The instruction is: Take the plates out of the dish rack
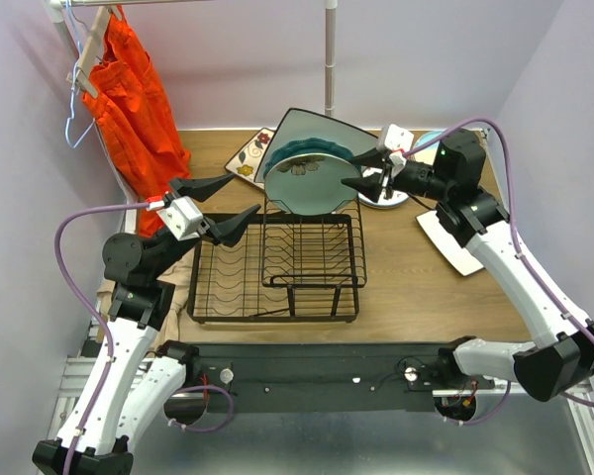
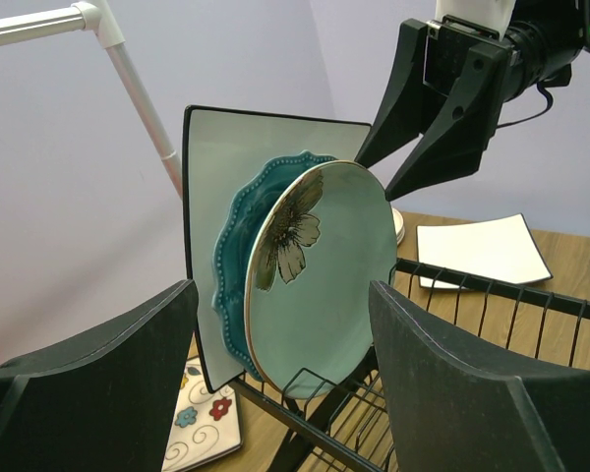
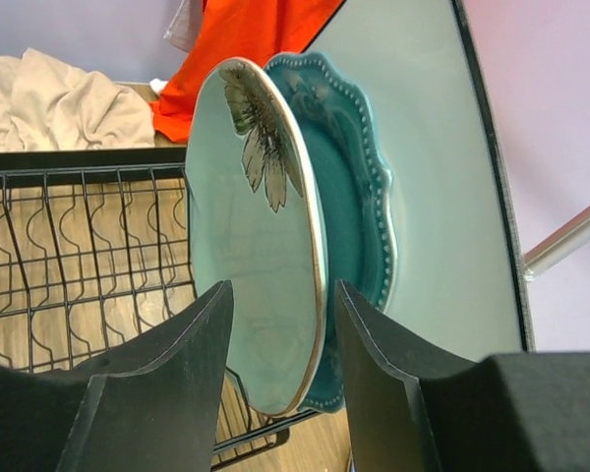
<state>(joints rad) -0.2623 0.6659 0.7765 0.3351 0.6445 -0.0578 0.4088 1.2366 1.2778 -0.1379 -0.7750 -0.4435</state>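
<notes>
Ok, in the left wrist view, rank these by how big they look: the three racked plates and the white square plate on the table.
1. Pale square plate, rearmost: largest.
2. Teal scalloped plate and floral plate: about alike. The teal one is largely hidden, so I won't rank them.
3. White square plate: looks smallest, but it lies farther off, so unsure.

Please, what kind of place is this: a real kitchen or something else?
Probably a robot test booth, not a real kitchen: plain lilac walls close in a wooden table, two arms are bolted at its near edge, and a dish rack with plates stands beside a hanging orange garment.
</notes>
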